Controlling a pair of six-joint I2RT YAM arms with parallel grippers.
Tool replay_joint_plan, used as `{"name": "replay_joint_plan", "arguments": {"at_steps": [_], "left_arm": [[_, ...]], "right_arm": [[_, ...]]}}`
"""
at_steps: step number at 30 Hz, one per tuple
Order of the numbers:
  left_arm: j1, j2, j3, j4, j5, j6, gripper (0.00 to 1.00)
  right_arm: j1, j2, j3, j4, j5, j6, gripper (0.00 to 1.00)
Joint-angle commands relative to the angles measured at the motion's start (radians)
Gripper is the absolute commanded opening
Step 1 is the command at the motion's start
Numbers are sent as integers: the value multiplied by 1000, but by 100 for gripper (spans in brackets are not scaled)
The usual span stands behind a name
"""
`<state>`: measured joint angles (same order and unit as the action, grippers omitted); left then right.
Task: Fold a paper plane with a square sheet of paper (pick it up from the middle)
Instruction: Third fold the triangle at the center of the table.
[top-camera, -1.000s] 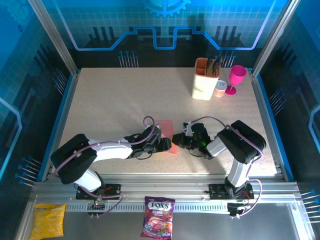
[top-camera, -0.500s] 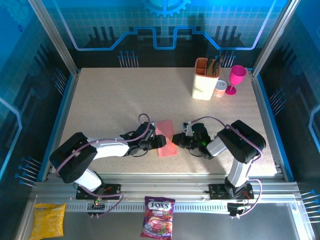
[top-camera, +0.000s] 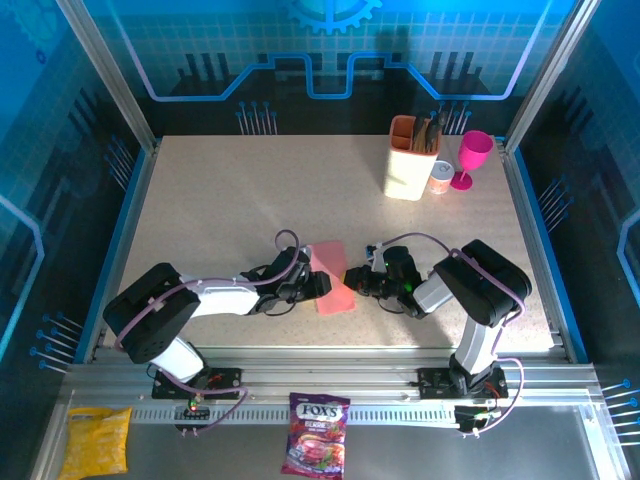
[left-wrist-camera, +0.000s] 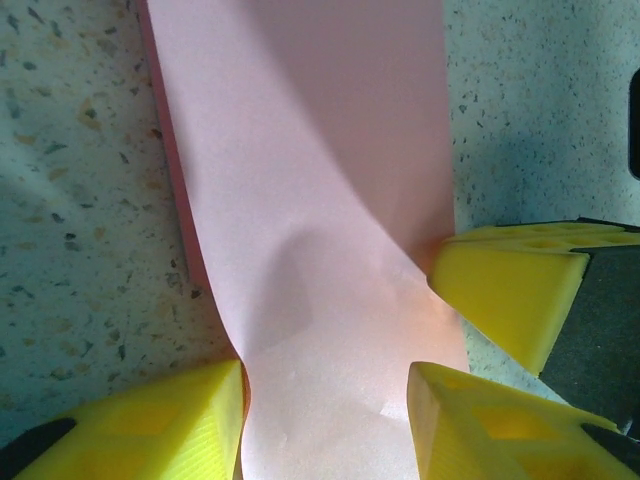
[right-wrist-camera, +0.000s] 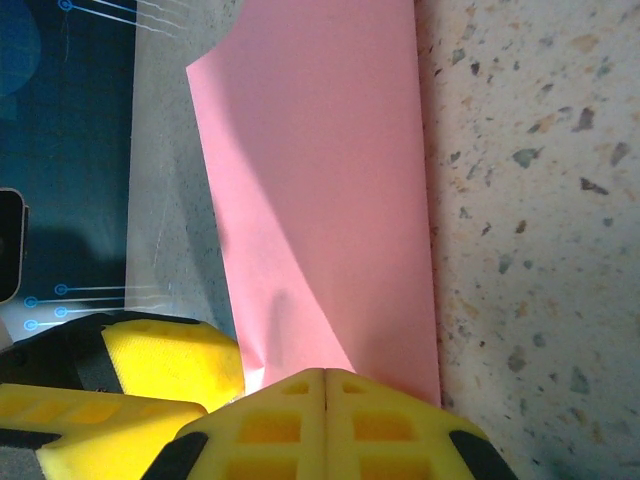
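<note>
A salmon-pink paper (top-camera: 336, 298), folded into a narrow strip, lies on the table between my two arms. My left gripper (top-camera: 320, 286) comes at it from the left. In the left wrist view its yellow fingers (left-wrist-camera: 130, 425) stand apart on either side of the paper (left-wrist-camera: 310, 200), touching its edges, and the sheet bulges up between them. My right gripper (top-camera: 352, 285) is shut. Its closed tips (right-wrist-camera: 325, 395) rest at the right edge of the paper (right-wrist-camera: 320, 180). One right finger (left-wrist-camera: 510, 295) shows beside the strip. No finished paper plane is in view.
A beige holder with tools (top-camera: 412, 160), a small can (top-camera: 440, 178) and a magenta goblet (top-camera: 472, 158) stand at the back right. A sweets bag (top-camera: 318, 445) and a yellow bag (top-camera: 95, 440) lie on the front rail, off the table (top-camera: 220, 210).
My left gripper drew back to the left a little, with its jaws narrower. More of the strip shows now. The right arm has not moved.
</note>
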<state>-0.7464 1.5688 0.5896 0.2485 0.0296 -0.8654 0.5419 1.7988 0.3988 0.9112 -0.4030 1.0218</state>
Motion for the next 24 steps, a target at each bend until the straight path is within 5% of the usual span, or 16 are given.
{"name": "replay_joint_plan", "arguments": {"at_steps": [1,11,24], "left_arm": [[-1,-6,-16,-8,-27,-10,48],[-13,-33,-4,-130,-112,7,47],[-13,27,35,-50,-69,57,41]], "right_arm": [[-11,68,-30,-180,58,-4,0],[-11,74,-34,-168,55,0,0],[-13,80,-39,-160,51,3,0]]}}
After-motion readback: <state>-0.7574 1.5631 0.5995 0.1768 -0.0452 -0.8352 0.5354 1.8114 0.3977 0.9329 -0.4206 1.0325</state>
